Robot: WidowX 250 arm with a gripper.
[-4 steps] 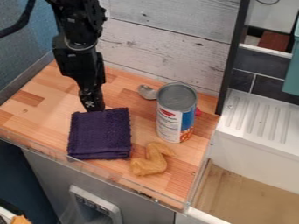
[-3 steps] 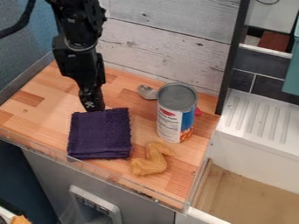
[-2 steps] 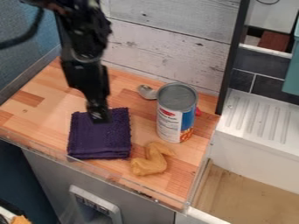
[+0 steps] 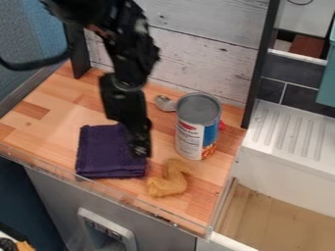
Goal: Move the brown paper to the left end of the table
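So my gripper [image 4: 139, 148] is hanging over one edge of the folded purple cloth [image 4: 105, 154], near the brown paper [image 4: 169, 180]. That's lying bent on the table [image 4: 62, 110], just beside the cloth, with the can [image 4: 196, 127] upright close by. Bit blurry at my tip, so honestly can't tell if I'm spread or pinched together.

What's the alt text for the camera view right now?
A black robot arm hangs its pincer over the right side of a folded purple cloth, near a bent brown piece. A can stands on the wooden counter, a spoon partly behind it.
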